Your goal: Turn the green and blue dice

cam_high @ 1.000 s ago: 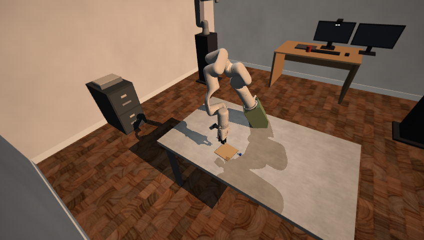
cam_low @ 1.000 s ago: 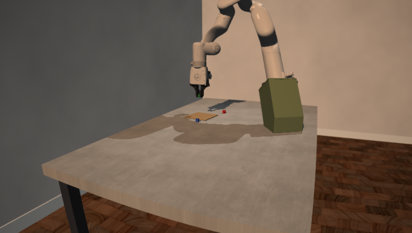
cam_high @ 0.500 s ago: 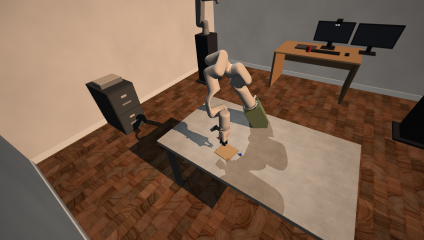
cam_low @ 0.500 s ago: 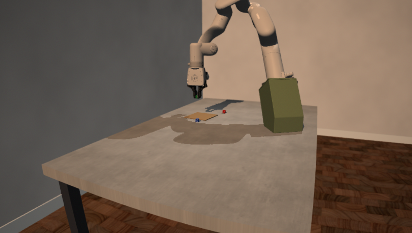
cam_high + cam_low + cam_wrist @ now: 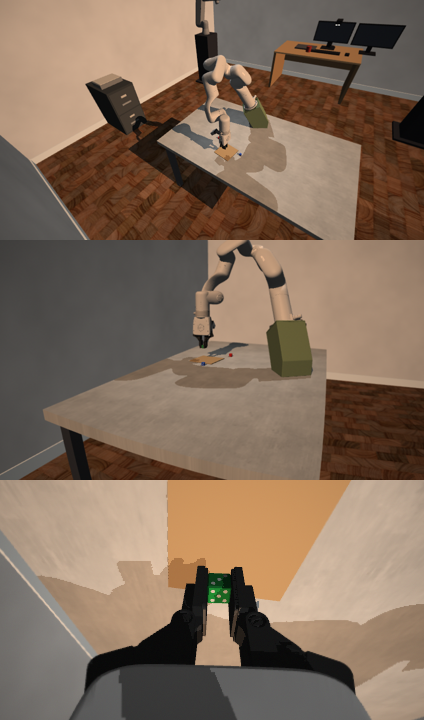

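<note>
Hanging above the mat (image 5: 209, 359), the gripper (image 5: 203, 345) was clamped on the green die (image 5: 219, 588), its two black fingers pressed against opposite sides of the cube. In the wrist view the die sat between the fingertips with white pips showing on two visible faces; the counts were too small to read with certainty. The die was off the surface, held over the mat's left portion as the exterior view showed it.

The tan mat lay flat on the table (image 5: 184, 418), toward the far edge and nearer the far left corner than the olive base block (image 5: 289, 348) of the arm. The blue die (image 5: 203, 364) rested on the table just at the mat's front edge; whether it touched the mat could not be told. The red die (image 5: 230, 355) sat on the bare table just beyond the mat's right end, between the mat and the base block.
</note>
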Motion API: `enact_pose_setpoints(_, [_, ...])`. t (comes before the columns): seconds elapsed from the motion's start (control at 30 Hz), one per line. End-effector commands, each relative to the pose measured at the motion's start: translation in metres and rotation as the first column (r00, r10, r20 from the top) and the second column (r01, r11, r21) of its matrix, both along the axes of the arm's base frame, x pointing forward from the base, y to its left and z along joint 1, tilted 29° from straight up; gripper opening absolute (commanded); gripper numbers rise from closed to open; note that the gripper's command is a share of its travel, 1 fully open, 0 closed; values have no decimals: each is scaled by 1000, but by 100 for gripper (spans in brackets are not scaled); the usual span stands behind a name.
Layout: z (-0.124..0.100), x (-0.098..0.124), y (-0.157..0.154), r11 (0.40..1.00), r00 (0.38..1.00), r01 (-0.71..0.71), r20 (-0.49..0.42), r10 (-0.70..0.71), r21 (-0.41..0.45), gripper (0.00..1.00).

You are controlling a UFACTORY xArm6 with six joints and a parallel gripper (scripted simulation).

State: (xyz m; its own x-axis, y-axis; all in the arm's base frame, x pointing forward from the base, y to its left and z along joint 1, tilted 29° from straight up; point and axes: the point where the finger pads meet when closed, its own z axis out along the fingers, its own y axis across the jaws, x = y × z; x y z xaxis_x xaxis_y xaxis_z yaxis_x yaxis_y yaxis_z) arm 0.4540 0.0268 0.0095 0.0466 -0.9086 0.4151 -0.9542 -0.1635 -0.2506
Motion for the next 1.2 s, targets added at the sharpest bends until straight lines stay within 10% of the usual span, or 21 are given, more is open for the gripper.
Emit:
enact_pose_setpoints(0.0, [-10, 6, -4, 1000, 1000, -2, 6, 2, 0, 11])
enact_pose_setpoints(0.4, [-46, 19, -20, 1000, 1000, -2, 6, 2, 0, 11])
enact_pose_setpoints(1.17, [-48, 20, -21, 1000, 1000, -2, 6, 2, 0, 11])
